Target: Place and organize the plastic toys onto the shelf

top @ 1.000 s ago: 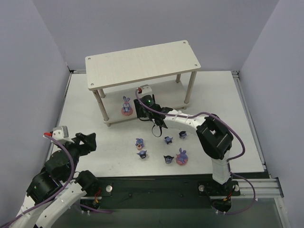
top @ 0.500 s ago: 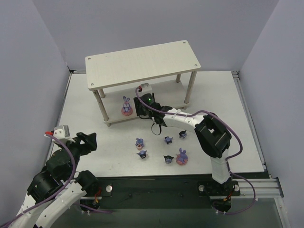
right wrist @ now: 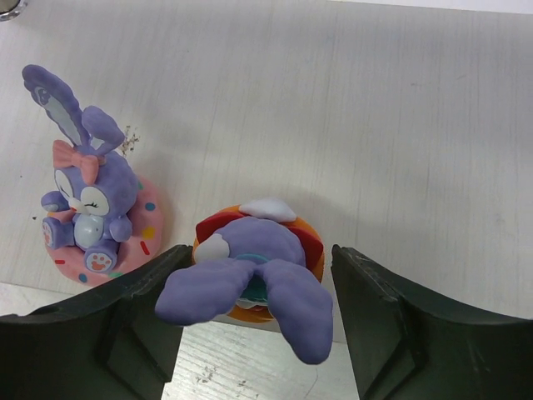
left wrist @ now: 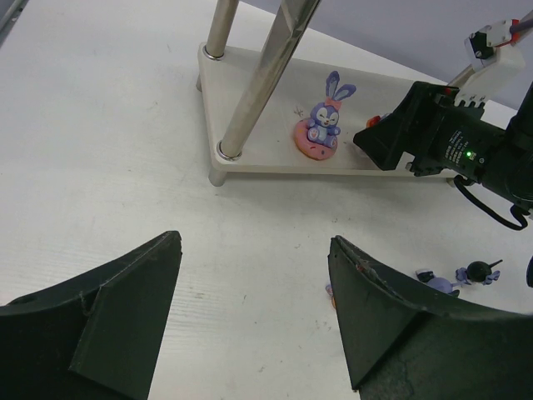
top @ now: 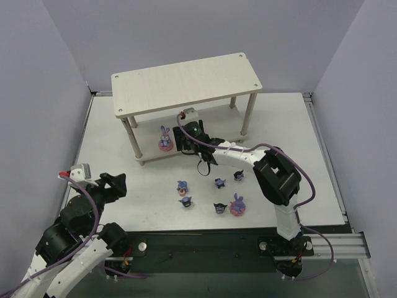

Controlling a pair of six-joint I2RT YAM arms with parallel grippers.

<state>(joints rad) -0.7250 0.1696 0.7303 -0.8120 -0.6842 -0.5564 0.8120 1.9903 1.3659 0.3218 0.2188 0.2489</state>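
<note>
The right gripper (right wrist: 256, 279) has its jaws apart around an orange-based bunny (right wrist: 250, 250), which stands on the shelf's (top: 186, 81) lower board just right of a pink-based bunny (right wrist: 87, 208). The left gripper (left wrist: 254, 308) hangs over the near-left table (left wrist: 100, 150), jaws apart and empty. Six loose toys (top: 219, 207) stand on the table near the shelf.

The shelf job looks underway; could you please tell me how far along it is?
Done: one purple long-eared plastic bunny on a pink base stands on the lower board of the light beige wooden shelf. In hand: a second purple bunny, orange-based, sits beside it between the right tool's open fingers. Left: two bunnies and four dark pointed-eared figures on the white table; the left tool is open.
</note>
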